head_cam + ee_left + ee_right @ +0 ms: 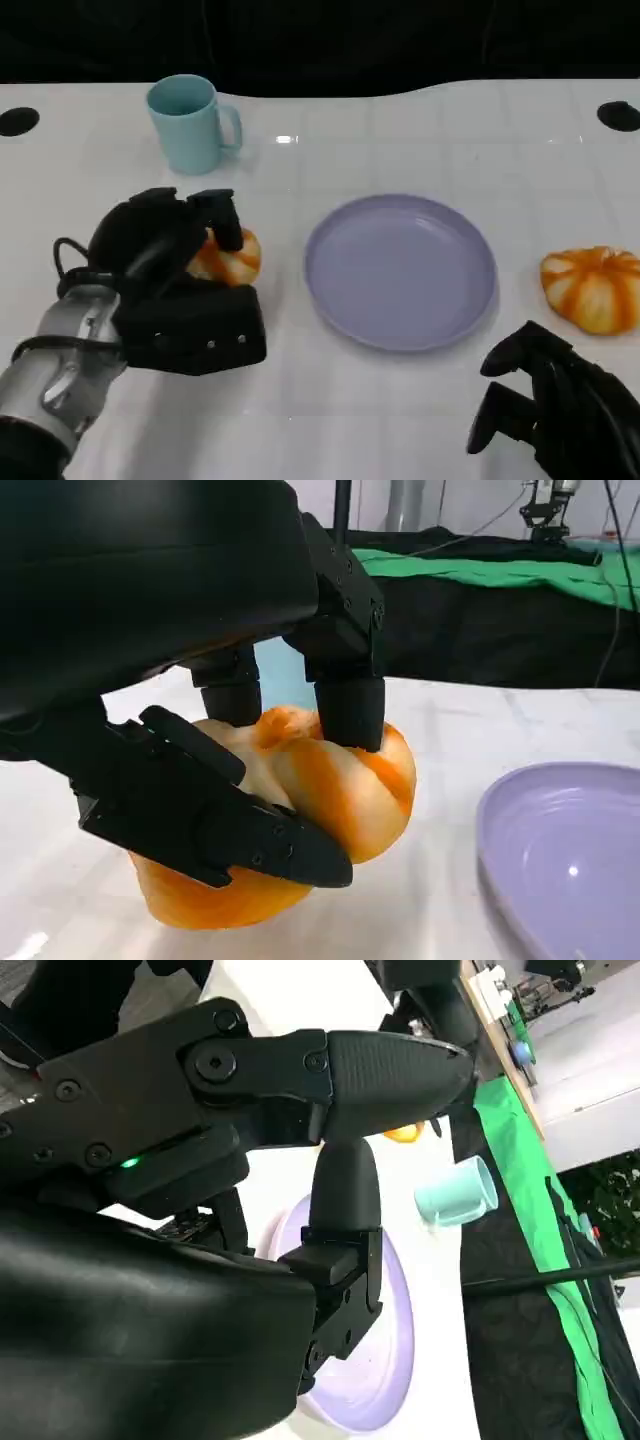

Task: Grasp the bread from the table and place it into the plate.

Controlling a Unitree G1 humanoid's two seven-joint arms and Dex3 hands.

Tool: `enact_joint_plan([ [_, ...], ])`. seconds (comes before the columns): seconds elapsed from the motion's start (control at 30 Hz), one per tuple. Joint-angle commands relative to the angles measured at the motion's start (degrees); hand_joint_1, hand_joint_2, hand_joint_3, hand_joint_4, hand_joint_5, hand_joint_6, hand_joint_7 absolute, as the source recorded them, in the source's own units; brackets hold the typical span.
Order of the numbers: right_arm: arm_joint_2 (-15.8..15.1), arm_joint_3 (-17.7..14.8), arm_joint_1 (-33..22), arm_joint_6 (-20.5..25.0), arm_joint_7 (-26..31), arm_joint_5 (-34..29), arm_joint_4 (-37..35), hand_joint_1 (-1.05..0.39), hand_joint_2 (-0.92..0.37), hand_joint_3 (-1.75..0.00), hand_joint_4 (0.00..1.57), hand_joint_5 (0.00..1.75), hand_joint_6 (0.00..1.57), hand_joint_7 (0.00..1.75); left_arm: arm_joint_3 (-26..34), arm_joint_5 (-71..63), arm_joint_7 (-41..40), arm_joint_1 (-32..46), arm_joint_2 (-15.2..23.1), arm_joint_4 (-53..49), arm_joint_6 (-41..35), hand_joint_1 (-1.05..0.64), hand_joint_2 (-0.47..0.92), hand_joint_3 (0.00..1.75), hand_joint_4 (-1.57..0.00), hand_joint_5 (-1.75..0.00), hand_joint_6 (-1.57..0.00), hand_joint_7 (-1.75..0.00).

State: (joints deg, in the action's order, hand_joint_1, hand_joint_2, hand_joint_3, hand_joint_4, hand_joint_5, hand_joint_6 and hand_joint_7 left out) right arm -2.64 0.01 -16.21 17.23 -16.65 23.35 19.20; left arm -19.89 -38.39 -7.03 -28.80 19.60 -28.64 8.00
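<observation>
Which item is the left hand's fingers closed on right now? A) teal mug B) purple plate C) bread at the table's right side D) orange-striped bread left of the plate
D: the left hand has its fingers wrapped over the bread beside the plate; the mug and the other bread sit untouched, apart from either hand.
</observation>
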Motion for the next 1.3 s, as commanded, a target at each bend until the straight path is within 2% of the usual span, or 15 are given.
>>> enact_joint_plan([
  [0.03, -0.54, -0.44, 0.02, -0.44, -0.1, 0.05, 0.02, -0.53, -0.92, -0.48, 0.62, 1.75, 0.4, 1.69, 0.12, 0.1, 0.89, -1.62, -0.3, 1.18, -0.97, -0.28, 0.89, 0.32, -0.8, -1.75, -0.58, -1.75],
  [0.43, -0.54, -0.45, 0.02, -0.44, -0.1, 0.05, 0.02, -0.53, -0.92, -0.48, 0.63, 1.75, 0.4, 1.68, 0.16, 0.05, 1.01, -1.59, -0.35, 1.3, -1.13, -0.28, 0.9, 0.29, -0.8, -1.75, -0.58, -1.75],
  [0.47, -0.55, -0.61, -0.05, -0.04, -0.12, 0.42, 0.1, -0.53, -0.92, -0.48, 0.63, 1.75, 0.4, 1.68, -0.79, -0.19, 0.12, -4.42, -2.06, -0.34, 0.46, -0.28, 0.9, 0.29, -0.8, -1.75, -0.58, -1.75],
  [0.53, -0.55, -0.8, -0.31, 0.22, -0.24, 0.84, 0.19, -0.53, -0.92, -0.46, 0.63, 1.75, 0.4, 1.69, -2.77, -1.2, -2.41, -9.87, -5.52, -4.13, 3.17, -0.16, 0.86, 0.29, -0.78, -1.75, -0.57, -1.67],
  [0.6, -0.45, -0.83, -0.63, 0.06, -0.37, 0.99, 0.27, -0.52, -0.92, -0.47, 0.62, 1.75, 0.39, 1.69, -4.29, -2.3, -4.68, -13.81, -7.93, -7.86, 4.69, -0.15, 0.85, 0.32, -0.82, -1.75, -0.59, -1.73],
  [0.97, 0.11, -0.48, -1.15, -0.27, -0.57, 1.0, 0.47, -0.52, -0.92, -0.48, 0.62, 1.75, 0.39, 1.7, -6.57, -2.16, -7.3, -19.57, -11.88, -15.28, 8.03, -0.2, 0.84, 0.36, -0.84, -1.75, -0.6, -1.75],
  [1.0, 0.1, -0.45, -1.18, -0.19, -0.52, 0.95, 0.55, -0.52, -0.92, -0.48, 0.62, 1.75, 0.39, 1.7, -6.57, -1.7, -6.79, -19.8, -12.15, -15.66, 8.49, -0.2, 0.76, 0.56, -0.85, -1.75, -0.61, -1.75],
  [1.07, 0.16, -0.45, -1.22, -0.03, -0.45, 1.01, 0.65, -0.52, -0.92, -0.47, 0.62, 1.75, 0.39, 1.7, -6.73, -1.27, -6.08, -20.26, -12.56, -16.32, 9.11, -0.19, 0.67, 0.76, -0.86, -1.75, -0.62, -1.75],
  [1.17, 0.38, -0.43, -1.36, -0.24, -0.35, 0.92, 0.73, -0.52, -0.92, -0.48, 0.62, 1.75, 0.39, 1.7, -7.37, -1.48, -5.79, -21.0, -13.3, -17.39, 9.6, -0.22, 0.64, 0.8, -0.86, -1.75, -0.62, -1.75],
  [1.3, 0.23, -0.37, -1.42, 0.04, -0.4, 0.87, 0.96, -0.51, -0.92, -0.49, 0.62, 1.75, 0.39, 1.7, -8.08, -1.81, -6.22, -21.75, -14.4, -19.24, 10.01, -0.23, 0.64, 0.78, -0.87, -1.75, -0.62, -1.75],
])
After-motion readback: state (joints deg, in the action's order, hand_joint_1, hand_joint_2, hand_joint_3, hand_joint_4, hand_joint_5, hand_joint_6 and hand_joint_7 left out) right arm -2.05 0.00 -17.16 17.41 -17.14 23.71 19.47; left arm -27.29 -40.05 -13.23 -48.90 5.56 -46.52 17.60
